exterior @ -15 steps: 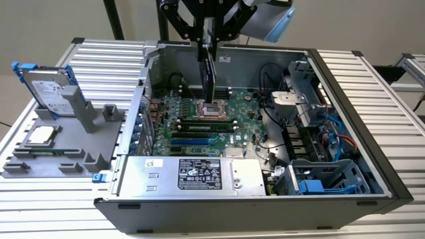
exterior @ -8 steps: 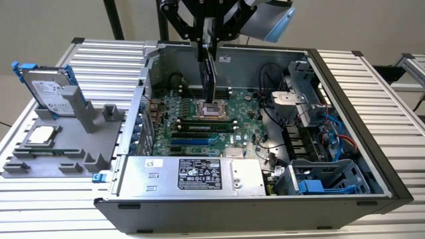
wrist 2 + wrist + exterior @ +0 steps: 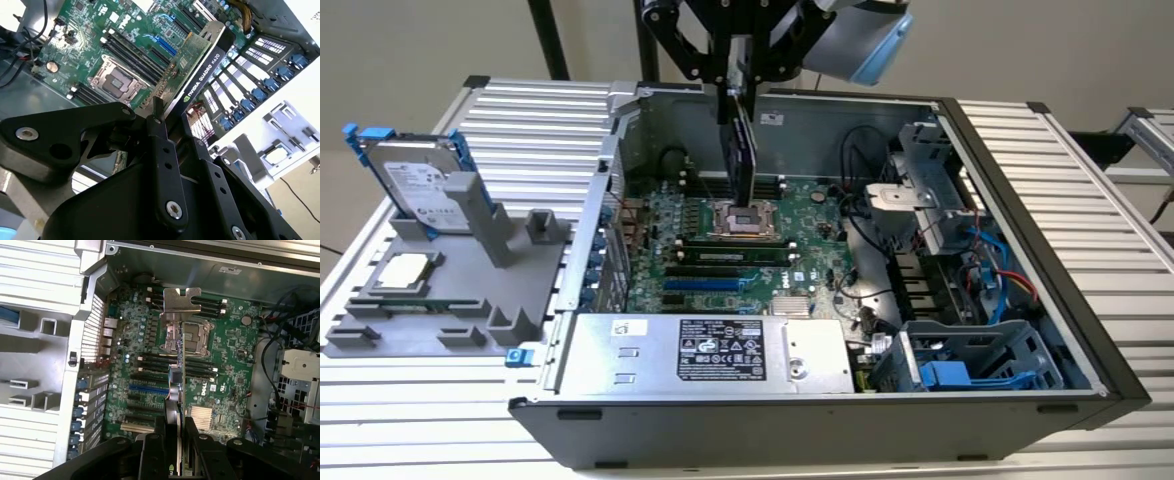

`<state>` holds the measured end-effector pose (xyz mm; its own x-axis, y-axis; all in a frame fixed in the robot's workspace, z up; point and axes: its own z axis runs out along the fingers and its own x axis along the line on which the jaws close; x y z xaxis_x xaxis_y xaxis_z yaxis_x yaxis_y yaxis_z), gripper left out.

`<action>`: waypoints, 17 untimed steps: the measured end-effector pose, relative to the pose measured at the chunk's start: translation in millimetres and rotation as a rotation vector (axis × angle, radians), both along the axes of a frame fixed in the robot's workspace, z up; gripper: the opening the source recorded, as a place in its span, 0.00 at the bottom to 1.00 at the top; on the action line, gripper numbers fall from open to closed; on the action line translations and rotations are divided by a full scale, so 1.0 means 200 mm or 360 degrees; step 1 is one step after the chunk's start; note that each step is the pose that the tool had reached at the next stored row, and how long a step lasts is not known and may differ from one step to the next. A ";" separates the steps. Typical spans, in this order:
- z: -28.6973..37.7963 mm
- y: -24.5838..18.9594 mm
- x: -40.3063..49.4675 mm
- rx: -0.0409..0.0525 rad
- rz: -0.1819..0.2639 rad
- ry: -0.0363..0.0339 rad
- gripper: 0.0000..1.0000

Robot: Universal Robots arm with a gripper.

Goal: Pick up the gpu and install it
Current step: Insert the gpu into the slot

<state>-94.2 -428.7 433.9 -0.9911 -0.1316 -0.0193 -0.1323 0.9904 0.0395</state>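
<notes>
Bench: we see ribbed aluminium slats (image 3: 1067, 170) carrying everything, with a plain pale wall (image 3: 427, 40) behind.
Case: an open computer case (image 3: 854, 425) lies on its side on the bench, and its green motherboard (image 3: 814, 235) faces up.
Gripper: the gripper (image 3: 736, 85) is clamped tight on one end of the gpu (image 3: 744, 160), pressing on both faces.
Gpu: it hangs on edge inside the case, over the CPU socket (image 3: 750, 222). Its silver bracket is at the end away from the gripper. We cannot tell whether it touches the board.
Around: a power supply (image 3: 707, 350) runs along the case's near wall. Loose cables (image 3: 994, 275) crowd the exterior view's right.
Beside the case: at the exterior view's left, a grey fixture (image 3: 414, 330) holds an upright hard drive (image 3: 414, 185) and a square CPU chip (image 3: 403, 272).
</notes>
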 end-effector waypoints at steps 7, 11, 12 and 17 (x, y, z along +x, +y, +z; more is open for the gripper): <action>0.000 0.000 0.000 0.0000 0.0062 0.0000 0.00; 0.000 0.000 0.000 0.0000 0.0102 0.0000 0.00; 0.000 0.000 0.000 0.0000 0.0111 0.0000 0.00; 0.000 0.000 0.000 0.0000 0.0161 0.0000 0.00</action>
